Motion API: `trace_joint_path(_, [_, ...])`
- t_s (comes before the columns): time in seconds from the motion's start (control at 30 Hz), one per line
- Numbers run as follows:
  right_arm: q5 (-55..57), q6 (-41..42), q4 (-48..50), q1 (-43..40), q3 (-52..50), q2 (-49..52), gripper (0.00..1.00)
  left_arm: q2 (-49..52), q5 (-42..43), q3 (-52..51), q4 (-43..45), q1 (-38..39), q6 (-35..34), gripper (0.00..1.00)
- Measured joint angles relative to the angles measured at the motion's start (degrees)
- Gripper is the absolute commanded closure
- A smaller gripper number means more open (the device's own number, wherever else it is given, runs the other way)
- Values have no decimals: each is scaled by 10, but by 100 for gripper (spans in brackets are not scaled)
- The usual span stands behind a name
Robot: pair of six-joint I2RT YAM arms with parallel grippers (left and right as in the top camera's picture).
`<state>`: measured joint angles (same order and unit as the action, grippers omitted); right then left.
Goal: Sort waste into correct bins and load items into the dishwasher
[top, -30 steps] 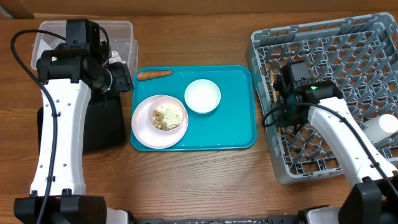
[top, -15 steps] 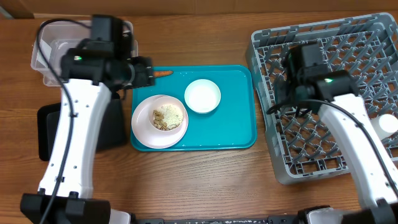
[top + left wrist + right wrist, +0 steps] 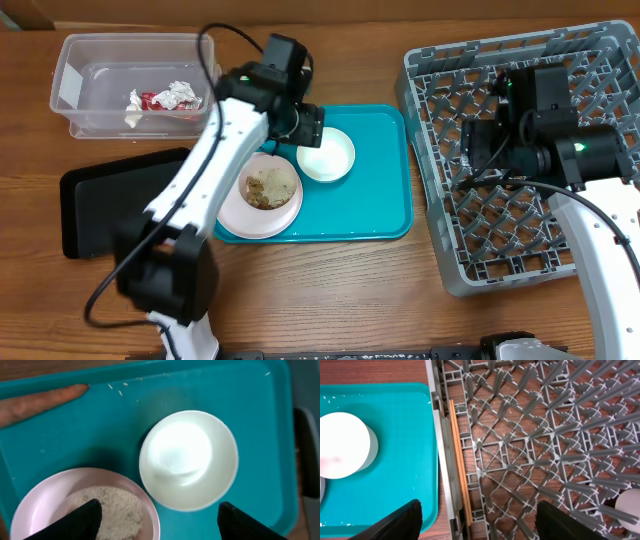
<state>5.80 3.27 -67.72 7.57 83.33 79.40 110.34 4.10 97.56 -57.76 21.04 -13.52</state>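
Observation:
My left gripper (image 3: 308, 125) (image 3: 159, 505) hangs open over the teal tray, above the near rim of a white bowl (image 3: 326, 155) (image 3: 187, 460) and the pink plate (image 3: 240, 205) (image 3: 40, 505) of beige food scraps (image 3: 270, 187) (image 3: 120, 510). A carrot (image 3: 40, 402) lies at the tray's far edge. Red-and-white wrappers and tissue (image 3: 160, 98) lie in the clear tub (image 3: 75, 60). My right gripper (image 3: 478, 150) (image 3: 479, 504) is open and empty over the grey rack (image 3: 520, 50) (image 3: 545, 425). Two chopsticks (image 3: 461, 470) lie along its left wall. A white cup (image 3: 630, 505) sits in the rack.
The black tray (image 3: 100, 200) lies left of the teal tray (image 3: 380, 200) (image 3: 260, 435). Bare wood table shows between the teal tray and the rack, and along the front edge. My left arm crosses over the plate's left side.
My left arm swung right from the clear tub to above the teal tray, leaving wrappers and tissue in the tub. My right gripper opened and drew back from the chopsticks in the rack.

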Motion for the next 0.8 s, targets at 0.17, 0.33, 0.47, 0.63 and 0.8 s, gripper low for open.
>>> trace_joint_path(0.17, [0, 0, -3, 0, 0, 0, 24, 64, -3, 0, 14, 1, 0, 28])
trace_joint_path(0.33, [-7, 1, 0, 0, 0, 0, 20, 87, -3, 0, 16, 1, 0, 27])
trace_joint_path(0.47, [-14, 1, 2, 0, 0, 1, 20, 88, 4, 0, 22, 1, -1, 30])
trace_joint_path(0.63, [-16, 2, -1, 0, 0, 8, 20, 93, 34, 0, 34, 4, -7, 48])
trace_joint_path(0.8, [-16, 1, -8, 0, 0, 9, 19, 123, 49, 0, 41, 13, -16, 56])
